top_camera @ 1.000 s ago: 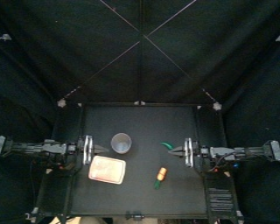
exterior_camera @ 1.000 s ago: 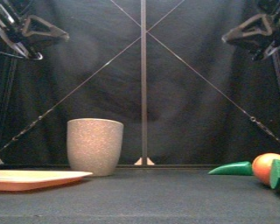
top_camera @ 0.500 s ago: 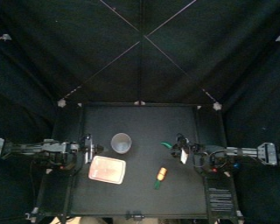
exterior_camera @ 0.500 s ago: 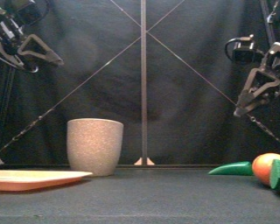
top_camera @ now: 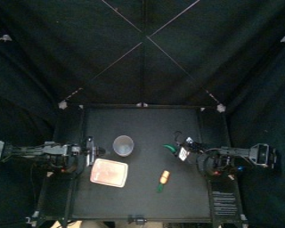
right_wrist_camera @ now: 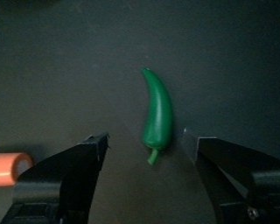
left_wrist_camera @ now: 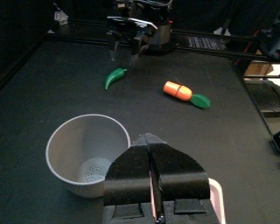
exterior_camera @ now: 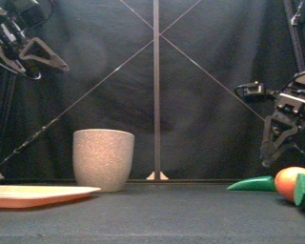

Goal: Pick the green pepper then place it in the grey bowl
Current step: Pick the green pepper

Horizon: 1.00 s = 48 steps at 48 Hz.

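Note:
The green pepper (top_camera: 169,147) (exterior_camera: 254,183) (right_wrist_camera: 157,114) lies flat on the black table, right of the tall grey speckled cup (top_camera: 124,144) (exterior_camera: 103,159) (left_wrist_camera: 90,150). My right gripper (top_camera: 181,152) (exterior_camera: 273,151) (right_wrist_camera: 152,144) hangs open just above the pepper, one jaw on each side of its stem end, not touching it. My left gripper (top_camera: 79,157) (exterior_camera: 30,52) (left_wrist_camera: 154,179) rests high at the left with its jaws shut and empty. The left wrist view also shows the pepper (left_wrist_camera: 115,78) beyond the cup.
A toy carrot (top_camera: 164,178) (exterior_camera: 293,181) (left_wrist_camera: 181,90) (right_wrist_camera: 4,166) lies near the front, close to the pepper. The flat pink tray (top_camera: 108,172) (exterior_camera: 34,195) sits in front of the cup on the left.
My right arm has come down from high up and reached in toward the pepper, jaws open. The left arm dropped slightly at first, then held still.

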{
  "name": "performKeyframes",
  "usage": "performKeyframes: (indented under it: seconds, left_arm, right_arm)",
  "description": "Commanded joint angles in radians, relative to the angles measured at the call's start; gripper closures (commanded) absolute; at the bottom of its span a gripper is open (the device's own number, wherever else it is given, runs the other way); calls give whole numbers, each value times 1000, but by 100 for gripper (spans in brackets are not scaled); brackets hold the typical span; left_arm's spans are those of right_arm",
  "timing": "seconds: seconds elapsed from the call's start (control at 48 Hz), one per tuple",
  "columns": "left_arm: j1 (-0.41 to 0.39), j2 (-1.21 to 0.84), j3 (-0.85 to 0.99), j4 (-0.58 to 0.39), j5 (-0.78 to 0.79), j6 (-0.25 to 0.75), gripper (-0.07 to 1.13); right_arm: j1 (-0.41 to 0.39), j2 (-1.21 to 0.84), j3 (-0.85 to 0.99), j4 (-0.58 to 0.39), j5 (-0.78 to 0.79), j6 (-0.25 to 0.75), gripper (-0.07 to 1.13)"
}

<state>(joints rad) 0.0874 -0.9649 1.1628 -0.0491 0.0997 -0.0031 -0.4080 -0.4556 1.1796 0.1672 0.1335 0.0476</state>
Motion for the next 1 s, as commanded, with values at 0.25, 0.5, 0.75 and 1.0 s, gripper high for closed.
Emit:
performKeyframes:
  seconds: [0.25, 0.5, 0.75, 1.0]
  left_arm:
    - [0, 5, -17, -20, -9, 3, 104]
    - [-2, 5, -6, -20, -9, 5, 104]
    - [-6, 5, 5, -20, -9, 5, 104]
    - [-6, 2, 3, -21, -9, 5, 104]
  right_arm:
    - [-9, 110, -20, 5, -63, 0, 6]
    - [9, 178, -44, 44, -98, 3, 6]
    - [14, 244, -52, 54, -117, 0, 6]
    - [26, 261, -63, 67, -118, 0, 15]
